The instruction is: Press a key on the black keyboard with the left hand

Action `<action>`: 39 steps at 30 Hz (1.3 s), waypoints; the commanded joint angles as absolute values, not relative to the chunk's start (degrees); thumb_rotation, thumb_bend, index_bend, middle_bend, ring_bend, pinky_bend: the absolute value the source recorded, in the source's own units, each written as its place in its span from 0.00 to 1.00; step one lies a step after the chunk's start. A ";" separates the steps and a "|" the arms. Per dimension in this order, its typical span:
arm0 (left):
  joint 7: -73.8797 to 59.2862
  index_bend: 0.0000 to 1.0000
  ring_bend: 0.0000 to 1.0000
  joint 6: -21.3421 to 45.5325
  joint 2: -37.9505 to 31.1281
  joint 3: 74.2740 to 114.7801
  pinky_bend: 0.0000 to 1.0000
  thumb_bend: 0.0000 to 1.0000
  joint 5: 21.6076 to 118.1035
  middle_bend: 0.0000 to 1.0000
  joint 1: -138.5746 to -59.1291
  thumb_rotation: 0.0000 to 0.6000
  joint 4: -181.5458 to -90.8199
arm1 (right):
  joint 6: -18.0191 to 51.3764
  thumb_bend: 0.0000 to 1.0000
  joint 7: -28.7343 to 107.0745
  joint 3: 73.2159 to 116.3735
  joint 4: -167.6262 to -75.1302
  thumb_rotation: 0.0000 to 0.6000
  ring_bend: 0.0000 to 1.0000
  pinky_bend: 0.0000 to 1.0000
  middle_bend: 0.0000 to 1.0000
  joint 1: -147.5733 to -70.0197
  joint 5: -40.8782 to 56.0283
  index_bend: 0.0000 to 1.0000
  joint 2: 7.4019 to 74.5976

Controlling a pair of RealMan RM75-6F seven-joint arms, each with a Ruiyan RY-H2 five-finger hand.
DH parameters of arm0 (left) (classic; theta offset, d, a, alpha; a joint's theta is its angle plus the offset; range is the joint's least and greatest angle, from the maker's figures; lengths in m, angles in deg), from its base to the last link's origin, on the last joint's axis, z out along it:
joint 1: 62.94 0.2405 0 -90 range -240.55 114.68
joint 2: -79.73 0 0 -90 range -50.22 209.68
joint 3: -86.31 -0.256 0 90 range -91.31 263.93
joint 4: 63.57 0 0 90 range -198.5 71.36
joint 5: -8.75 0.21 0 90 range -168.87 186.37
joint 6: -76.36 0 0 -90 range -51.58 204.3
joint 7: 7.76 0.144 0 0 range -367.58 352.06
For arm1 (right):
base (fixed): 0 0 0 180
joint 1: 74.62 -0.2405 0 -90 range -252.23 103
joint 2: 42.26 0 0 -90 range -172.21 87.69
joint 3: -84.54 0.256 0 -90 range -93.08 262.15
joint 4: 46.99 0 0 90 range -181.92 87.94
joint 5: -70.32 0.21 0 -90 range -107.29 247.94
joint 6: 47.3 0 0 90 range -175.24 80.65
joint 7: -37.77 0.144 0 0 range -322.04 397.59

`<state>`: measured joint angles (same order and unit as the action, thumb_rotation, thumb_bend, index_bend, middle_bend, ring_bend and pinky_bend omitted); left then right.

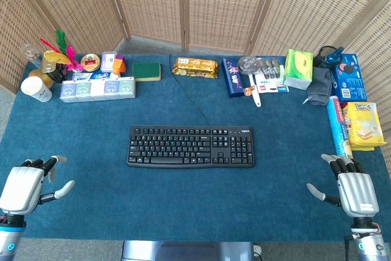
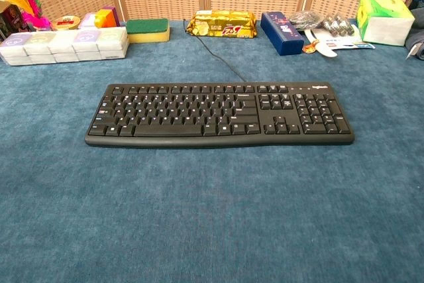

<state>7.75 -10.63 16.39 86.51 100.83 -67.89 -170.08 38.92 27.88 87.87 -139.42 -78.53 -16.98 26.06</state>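
1. The black keyboard [image 1: 191, 147] lies flat on the blue cloth of the table [image 1: 183, 206], near the middle; its cable [image 1: 186, 87] runs away from its back edge toward the far row of things.
2. The left hand [image 1: 27, 184] is in front of the keyboard and well to its left, near the front corner of the table; the fingers are apart and hold nothing; it does not touch the keyboard.
3. The right hand [image 1: 348, 184] is in front of the keyboard and well to its right; its fingers are also spread and empty; only the head view shows both hands.
4. Behind the keyboard, to the left, stands a row of small white packs [image 1: 98, 88]; just beside them is a green sponge [image 1: 146, 70]; further left is a white cup [image 1: 36, 88].
5. Behind the keyboard, about in line with its middle, lies a yellow snack bag [image 1: 195, 67]; to the right of this is a dark blue box [image 1: 232, 77]; further right is a green tissue pack [image 1: 298, 68].
6. Far to the right of the keyboard, at the table edge, lies a yellow box [image 1: 363, 124].
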 commanded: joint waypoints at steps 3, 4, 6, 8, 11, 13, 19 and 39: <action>8.00 0.35 0.55 -10.32 16.35 86.41 0.50 0.12 100.73 0.67 -67.91 0.00 -170.18 | 38.68 0.19 28.02 87.81 -139.25 0.00 0.23 0.22 0.28 -78.61 -16.91 0.22 26.12; 8.03 0.35 0.55 -10.23 16.36 86.39 0.50 0.12 100.64 0.67 -67.91 0.00 -170.22 | 38.58 0.19 28.08 87.79 -139.12 0.00 0.23 0.22 0.28 -78.64 -16.89 0.22 26.15; 8.04 0.35 0.55 -10.21 16.48 86.44 0.50 0.12 100.58 0.67 -67.91 0.00 -170.29 | 38.60 0.19 28.23 87.69 -139.03 0.00 0.23 0.22 0.28 -78.60 -17.00 0.22 26.06; 8.17 0.35 0.55 -10.26 16.70 86.60 0.50 0.12 100.71 0.67 -68.01 0.00 -170.49 | 38.78 0.19 28.50 87.65 -138.96 0.00 0.23 0.22 0.28 -78.47 -17.02 0.22 25.95; 8.58 0.35 0.55 -9.28 17.18 87.13 0.50 0.12 100.77 0.67 -68.92 0.00 -171.07 | 39.16 0.19 28.84 87.60 -138.78 0.00 0.23 0.22 0.28 -78.20 -17.00 0.22 25.94; 8.89 0.35 0.55 -7.48 17.63 87.61 0.50 0.13 100.49 0.67 -70.18 0.00 -171.66 | 39.26 0.19 28.84 87.56 -138.75 0.00 0.23 0.22 0.28 -78.07 -16.92 0.22 25.95; 9.55 0.35 0.56 0.19 18.27 90.36 0.50 0.12 96.89 0.67 -75.63 0.00 -172.36 | 39.36 0.19 28.73 87.53 -138.86 0.00 0.23 0.22 0.28 -77.89 -16.77 0.22 25.84; 19.98 0.37 0.85 25.82 3.41 99.95 0.79 0.12 71.84 1.00 -100.51 0.00 -159.47 | 39.55 0.19 28.86 87.71 -138.32 0.00 0.23 0.22 0.28 -77.05 -15.33 0.22 25.57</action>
